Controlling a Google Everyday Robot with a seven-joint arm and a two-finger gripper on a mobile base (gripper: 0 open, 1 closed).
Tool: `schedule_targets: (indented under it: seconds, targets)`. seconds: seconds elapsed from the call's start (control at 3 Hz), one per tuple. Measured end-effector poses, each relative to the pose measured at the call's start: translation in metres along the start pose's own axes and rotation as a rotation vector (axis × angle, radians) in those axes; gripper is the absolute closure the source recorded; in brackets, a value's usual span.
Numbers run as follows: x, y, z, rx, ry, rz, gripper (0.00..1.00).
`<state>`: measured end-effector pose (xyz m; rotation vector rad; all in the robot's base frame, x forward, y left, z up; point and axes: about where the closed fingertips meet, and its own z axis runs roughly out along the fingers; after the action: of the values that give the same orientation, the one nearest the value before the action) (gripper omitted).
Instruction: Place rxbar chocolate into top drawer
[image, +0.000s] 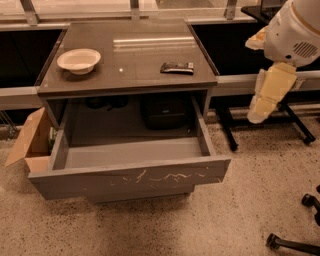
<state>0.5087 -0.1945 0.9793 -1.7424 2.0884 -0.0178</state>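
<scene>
The rxbar chocolate (177, 68), a flat dark bar, lies on the right side of the grey cabinet top (130, 55). Below it the top drawer (131, 179) is pulled wide open, its scratched grey front panel facing me and a black case and other dark things inside at the back. My arm (270, 90), white and cream, hangs at the right edge of the view, to the right of the cabinet and apart from the bar. My open gripper is in view, just right of the cabinet top.
A white round bowl (78, 60) sits on the left of the cabinet top. A brown cardboard box (31, 142) stands on the floor left of the drawer. Dark stand legs (230, 132) and chair castors (290, 242) are on the speckled floor at right.
</scene>
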Motion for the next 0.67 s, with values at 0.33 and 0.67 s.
schedule_targets:
  seconds: [0.33, 0.67]
  targets:
    - [-0.014, -0.028, 0.014, 0.024, -0.064, 0.012, 0.0]
    - [-0.034, -0.071, 0.046, 0.026, -0.157, 0.055, 0.0]
